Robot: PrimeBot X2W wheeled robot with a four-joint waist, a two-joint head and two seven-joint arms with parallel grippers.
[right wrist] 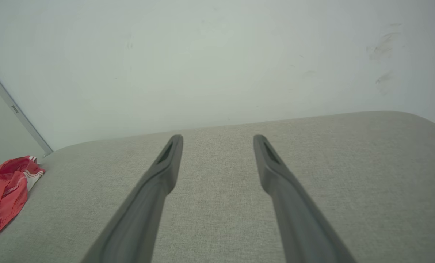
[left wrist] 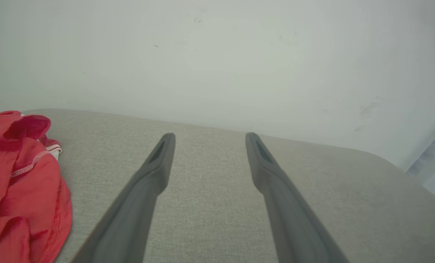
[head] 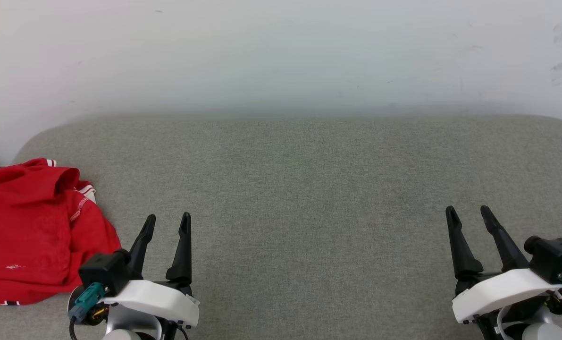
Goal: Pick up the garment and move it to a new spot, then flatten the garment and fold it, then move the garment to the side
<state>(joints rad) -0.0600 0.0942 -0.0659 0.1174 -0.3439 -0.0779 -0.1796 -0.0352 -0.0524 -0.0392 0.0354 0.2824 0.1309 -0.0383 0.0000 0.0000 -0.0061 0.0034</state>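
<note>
Head view: you see the garment (head: 30,226) lying rumpled at the pad's (head: 309,189) left edge, red with striped trim showing. Your left gripper (head: 168,216) sits just beside it, fingers spread and holding nothing. Your right gripper (head: 467,209) is well apart at the lower right, fingers also spread and empty.

Left wrist view: the left gripper's (left wrist: 210,135) fingers stand apart over bare pad, with the garment (left wrist: 16,190) off to their left, not touching them.

Right wrist view: the right gripper's (right wrist: 218,137) fingers stand apart, and the garment (right wrist: 3,193) lies far left.
</note>
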